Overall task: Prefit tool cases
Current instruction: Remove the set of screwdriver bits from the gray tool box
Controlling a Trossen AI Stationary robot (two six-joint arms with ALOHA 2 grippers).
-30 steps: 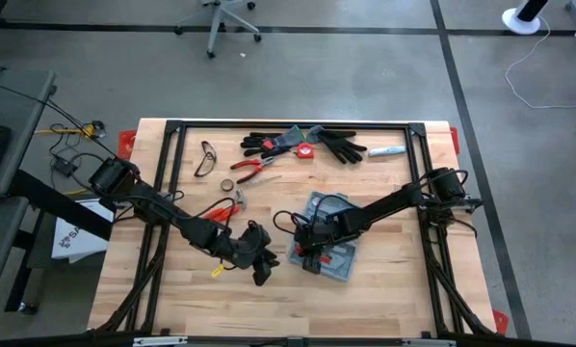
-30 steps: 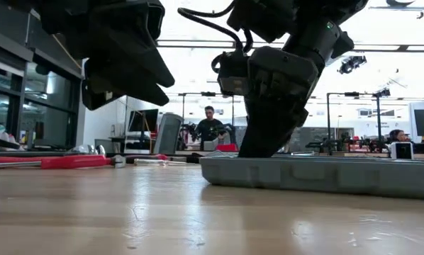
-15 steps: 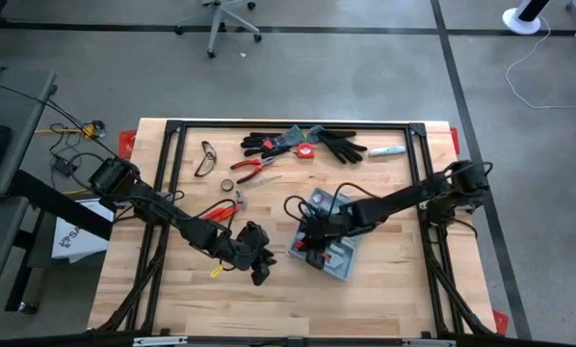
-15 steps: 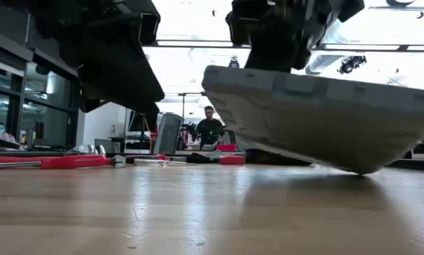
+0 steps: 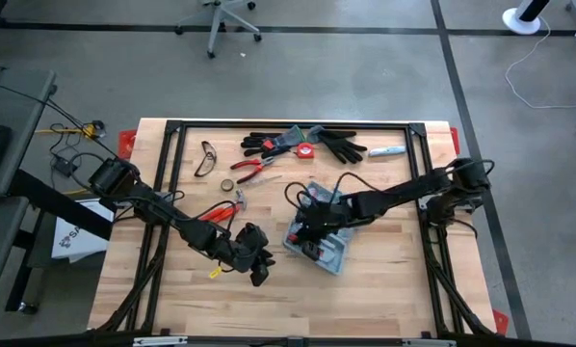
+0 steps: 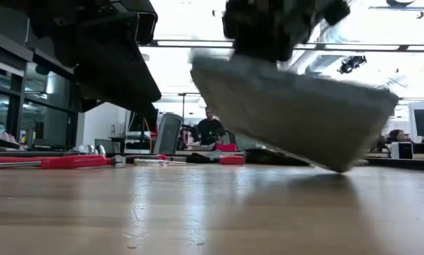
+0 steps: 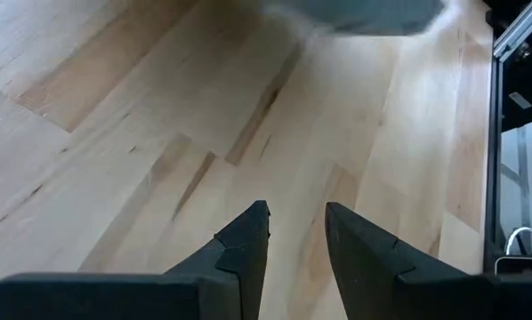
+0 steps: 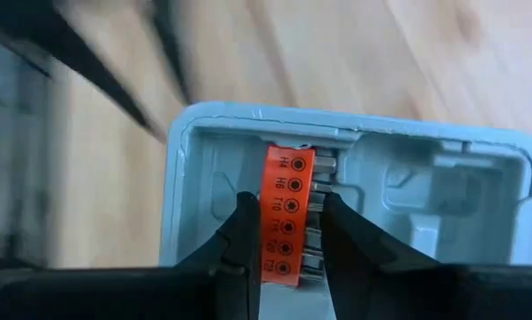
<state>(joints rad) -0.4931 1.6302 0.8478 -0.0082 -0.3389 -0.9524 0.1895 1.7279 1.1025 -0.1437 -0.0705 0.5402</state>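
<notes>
The grey-blue tool case (image 5: 338,253) hangs tilted over the table's middle and shows from below in the low view (image 6: 290,106). Its moulded inside holds an orange bit strip (image 8: 288,213). My right gripper (image 5: 312,243) reaches into the open case and is shut there. My left gripper (image 5: 259,268) waits left of the case, over bare wood, its fingers (image 7: 294,209) open with nothing between them. The case's edge (image 7: 355,13) shows beyond them. My right gripper pinches the orange bit strip (image 8: 288,253) inside the case between its two fingers (image 8: 244,233), which lie along the strip's two long sides. It comes slanting down from the table's right side. The case hangs tilted; whether its low corner (image 6: 336,166) touches the table, I cannot tell.
Along the far edge lie black gloves (image 5: 278,145), red-handled pliers (image 5: 252,166), safety glasses (image 5: 205,159), a small tape roll (image 5: 227,183) and a white tube (image 5: 388,151). A red-handled tool (image 5: 225,207) lies by the left arm. The near half of the table is bare wood.
My right gripper has risen and shifted a little toward the far left, staying shut. The case, which lay flat on the table, has come up with it and tipped, one end high and the opposite corner low.
</notes>
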